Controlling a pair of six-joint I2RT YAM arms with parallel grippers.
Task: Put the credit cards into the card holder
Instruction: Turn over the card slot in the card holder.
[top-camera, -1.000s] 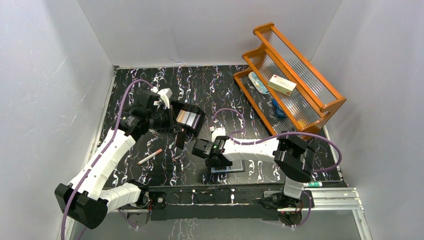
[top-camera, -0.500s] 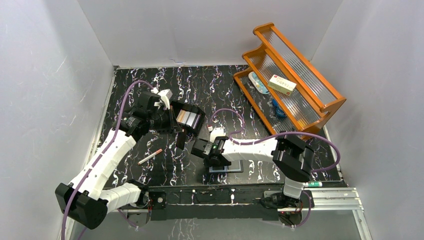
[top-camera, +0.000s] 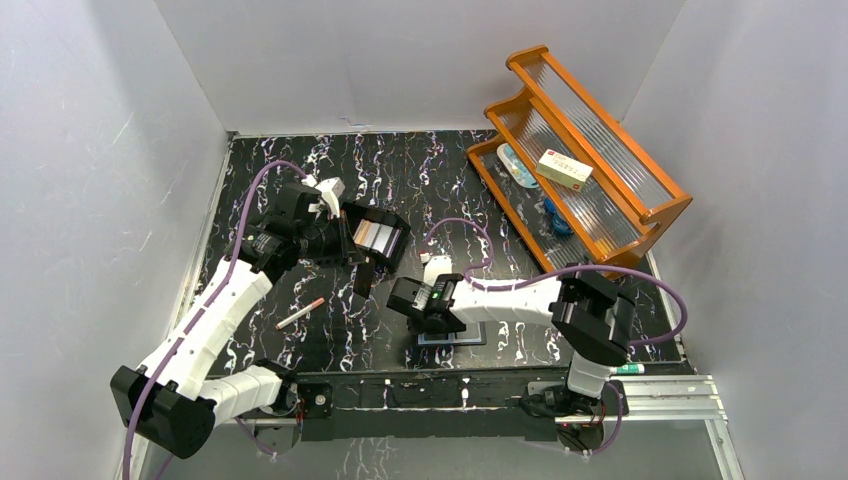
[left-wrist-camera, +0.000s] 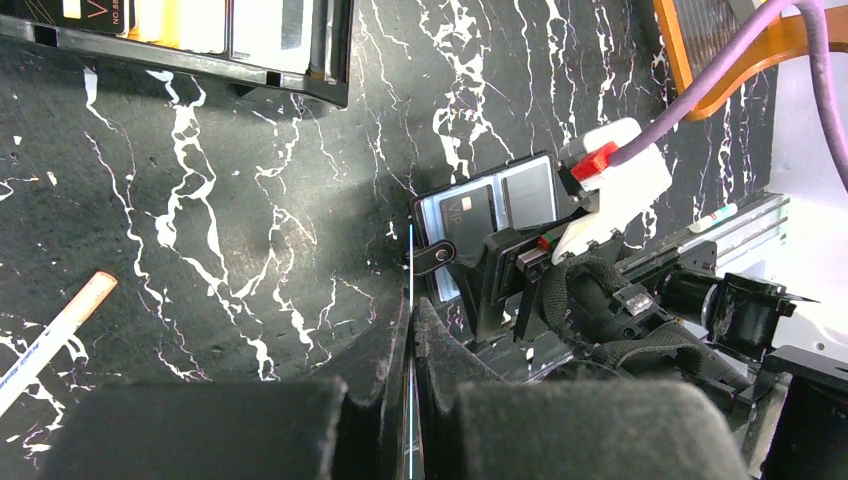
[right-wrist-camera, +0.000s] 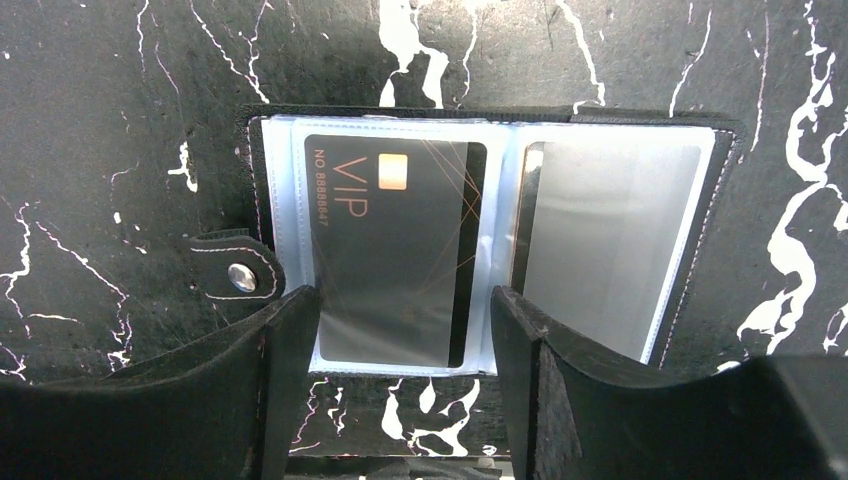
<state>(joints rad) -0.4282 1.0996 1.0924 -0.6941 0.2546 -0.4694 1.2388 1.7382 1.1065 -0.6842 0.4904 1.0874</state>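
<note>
While the right gripper hangs with its jaws spread wide and nothing between them, the card holder lies open flat on the table directly beneath it, both clear sleeves facing up. A black card sits in the sleeve under the gap between the fingers, and the snap tab pokes out just beyond the finger on that side. The sleeve past the other finger looks grey, and I cannot tell whether it already has a card in it. The left gripper is clenched on a thin card, seen edge-on between its fingers, with the holder ahead of and below its tips and the box of spare cards further out. Nothing is pinning the holder down, so a card pushed at a sleeve mouth would likely shove the whole thing across the table instead of sliding in. The soft plastic could also buckle if the card arrives tilted. With the right arm parked over the holder, the left has little room, and the two could knock together.
</note>
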